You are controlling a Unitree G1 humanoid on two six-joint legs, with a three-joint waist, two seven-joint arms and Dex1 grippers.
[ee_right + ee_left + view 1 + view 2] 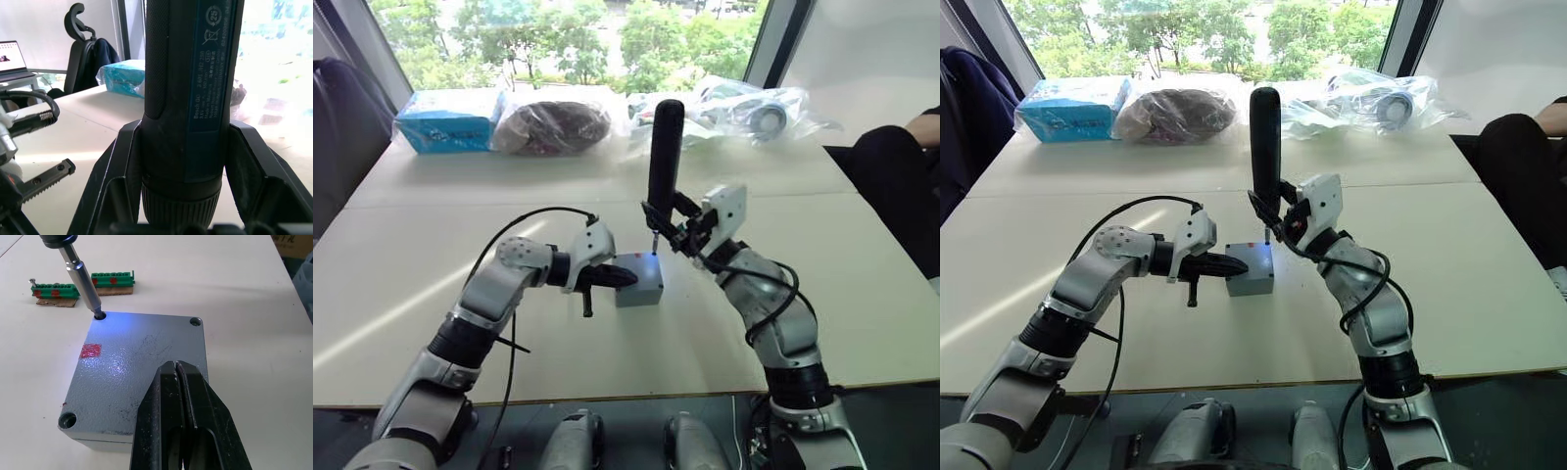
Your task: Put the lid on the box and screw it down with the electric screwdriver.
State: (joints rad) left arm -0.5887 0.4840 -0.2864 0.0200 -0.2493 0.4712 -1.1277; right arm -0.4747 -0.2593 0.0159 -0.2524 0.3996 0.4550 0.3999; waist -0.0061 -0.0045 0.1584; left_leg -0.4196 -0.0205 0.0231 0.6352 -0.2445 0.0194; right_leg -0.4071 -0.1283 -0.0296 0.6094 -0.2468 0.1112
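The small grey plastic box (639,280) sits on the white table (431,284), its flat grey lid (142,367) on top. The right gripper (677,233) jaws grasp the long black electric screwdriver (665,157) upright, bit in the lid's corner hole. The left gripper (177,377), jaws clenched empty, presses on the lid.

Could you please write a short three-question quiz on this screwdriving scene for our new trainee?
1. True or false: the flat grey plastic lid already sits on the grey plastic box.
2. Which gripper holds the long black electric screwdriver? A) left B) right
3. Fill in: the screwdriver's metal bit stands in a screw hole at a ____ of the lid.

Key:
1. True.
2. B: the right gripper clamps it upright, while the left gripper, fingers shut, rests over the lid.
3. Corner; two green terminal strips lie on the white table beyond it.
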